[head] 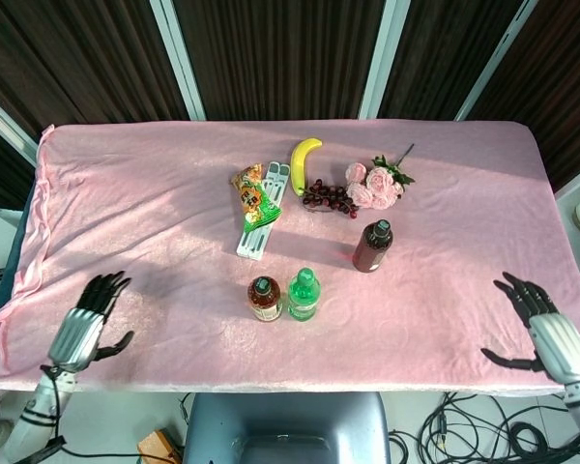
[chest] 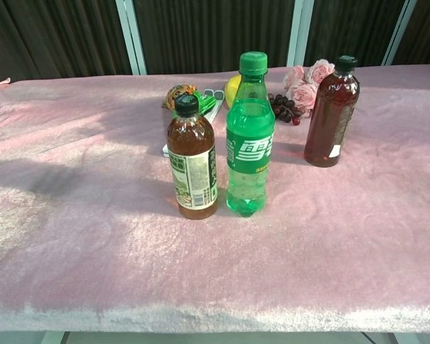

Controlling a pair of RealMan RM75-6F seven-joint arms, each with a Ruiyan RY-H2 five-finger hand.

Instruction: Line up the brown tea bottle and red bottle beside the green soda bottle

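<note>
The brown tea bottle point(head: 264, 298) point(chest: 192, 162) stands upright just left of the green soda bottle point(head: 304, 294) point(chest: 249, 140), nearly touching it. The red bottle point(head: 372, 246) point(chest: 332, 106) stands upright farther back and to the right, apart from both. My left hand point(head: 85, 324) is open at the front left edge of the table, far from the bottles. My right hand point(head: 543, 327) is open over the front right corner, fingers spread. Neither hand shows in the chest view.
At the back middle lie a banana point(head: 304, 160), a snack packet point(head: 255, 196), a white flat pack point(head: 262, 220), dark grapes point(head: 329, 198) and pink roses point(head: 375, 184). A pink cloth point(head: 135, 213) covers the whole table.
</note>
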